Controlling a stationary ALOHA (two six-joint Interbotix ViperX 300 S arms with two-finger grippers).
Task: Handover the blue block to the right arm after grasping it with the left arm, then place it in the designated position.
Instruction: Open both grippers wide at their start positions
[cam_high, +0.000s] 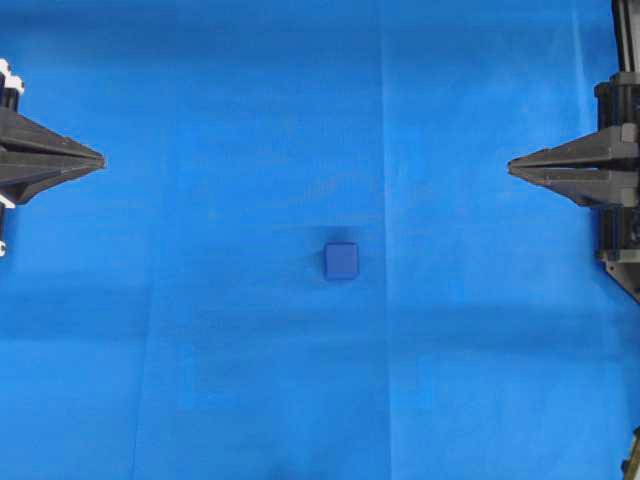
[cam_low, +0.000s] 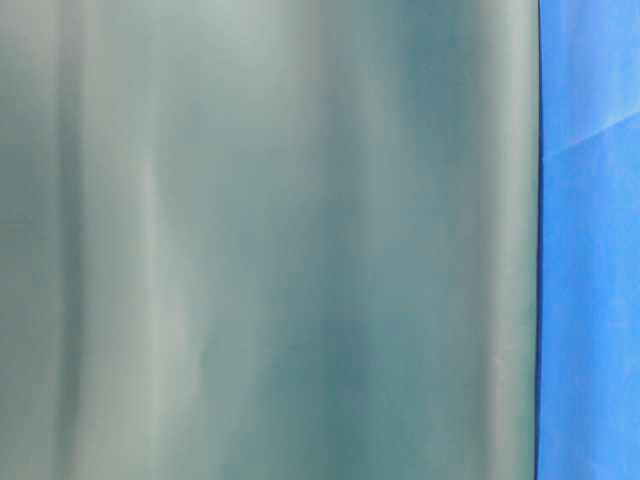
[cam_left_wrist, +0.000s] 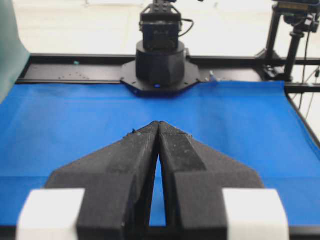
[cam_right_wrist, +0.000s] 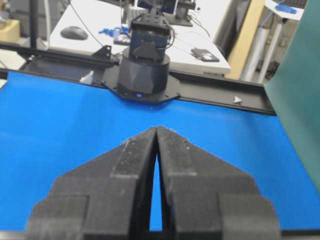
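Note:
The blue block (cam_high: 341, 261) rests on the bright blue cloth (cam_high: 230, 330) a little right of the middle in the overhead view, touched by nothing. My left gripper (cam_high: 101, 160) sits at the far left edge, shut, its tips together and empty; the left wrist view shows the same gripper (cam_left_wrist: 158, 123) with fingertips meeting. At the far right edge my right gripper (cam_high: 511, 166) is also shut and empty, and in the right wrist view that gripper (cam_right_wrist: 157, 128) has its tips touching. Neither wrist view shows the block. No mark for a designated position shows on the cloth.
The right arm's base (cam_left_wrist: 160, 60) stands at the cloth's far edge in the left wrist view, the left arm's base (cam_right_wrist: 145, 70) likewise in the right wrist view. A grey-green backdrop (cam_low: 270, 240) fills most of the table-level view, which shows neither block nor grippers.

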